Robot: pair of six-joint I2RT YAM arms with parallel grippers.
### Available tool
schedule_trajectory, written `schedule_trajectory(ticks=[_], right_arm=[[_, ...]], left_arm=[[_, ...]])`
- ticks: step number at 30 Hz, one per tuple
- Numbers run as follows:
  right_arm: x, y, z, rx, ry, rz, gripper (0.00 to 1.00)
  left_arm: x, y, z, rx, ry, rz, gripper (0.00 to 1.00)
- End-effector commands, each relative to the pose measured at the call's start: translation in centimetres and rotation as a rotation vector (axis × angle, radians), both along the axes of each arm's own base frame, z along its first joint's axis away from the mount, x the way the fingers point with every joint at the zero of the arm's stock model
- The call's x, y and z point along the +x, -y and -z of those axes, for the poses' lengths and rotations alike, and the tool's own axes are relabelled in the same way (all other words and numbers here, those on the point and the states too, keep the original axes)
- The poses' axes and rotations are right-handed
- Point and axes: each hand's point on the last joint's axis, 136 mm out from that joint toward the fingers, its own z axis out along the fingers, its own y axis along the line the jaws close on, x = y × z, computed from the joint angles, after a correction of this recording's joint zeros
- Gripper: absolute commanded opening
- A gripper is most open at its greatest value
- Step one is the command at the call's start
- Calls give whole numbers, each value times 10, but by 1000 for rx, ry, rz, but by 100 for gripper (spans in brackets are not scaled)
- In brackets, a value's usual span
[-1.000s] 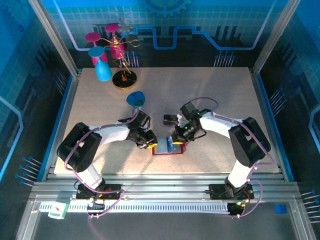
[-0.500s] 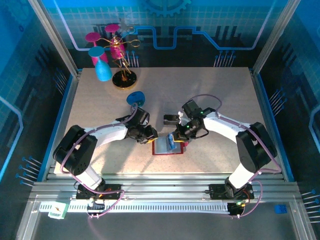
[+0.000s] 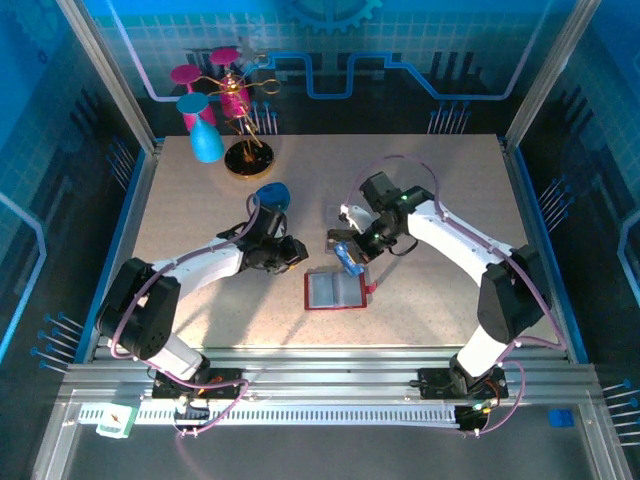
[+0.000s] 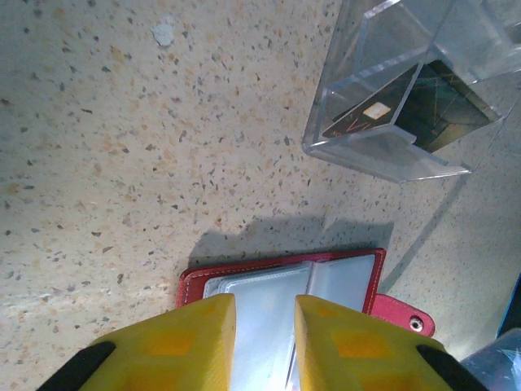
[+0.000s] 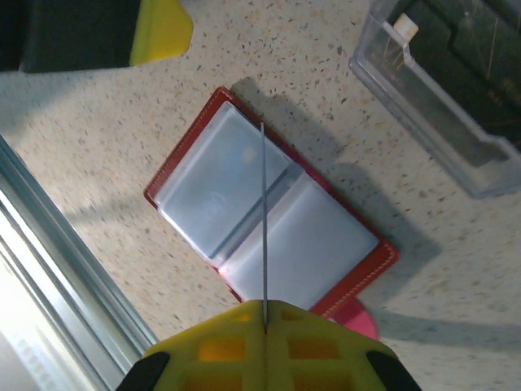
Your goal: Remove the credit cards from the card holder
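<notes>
Tabletop: carries all task items, centre-front.

Clear tray: stands just beyond the card holder, apart from it. One dark card lies inside.

Card holder: lies open and flat, pockets up, snap tab to its right. Pockets look pale; cannot tell if any cards remain inside.

Right jaws: pressed together on a blue credit card. Right wrist view shows it edge-on as a thin line, clear of the holder and above it, btwn holder and tray.

Left jaws: slightly spread, nothing btwn them. They hover near the holder's left edge w/o touching it.

Step in hand, est.: transfer. This card is out of its pocket and not yet in the tray.

Next move, est.: bring the card over the tray's open side, tip it toward flat, lower beside the dark card, then part the right jaws. Left jaws are lifted clear of the holder.
</notes>
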Motion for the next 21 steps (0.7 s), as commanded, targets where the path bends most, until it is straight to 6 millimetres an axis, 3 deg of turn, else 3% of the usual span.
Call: schedule_trajectory(ticks=[1, 8, 21], right_arm=[[-4, 11, 4, -134, 56, -233, 3], [-3, 10, -3, -170, 61, -456, 1], [47, 12, -8, -313, 169, -591, 0]], left_arm=[[4, -5, -10, 1, 36, -5, 26], [5, -4, -11, -10, 24, 4, 26], [3, -12, -17, -1, 26, -6, 27]])
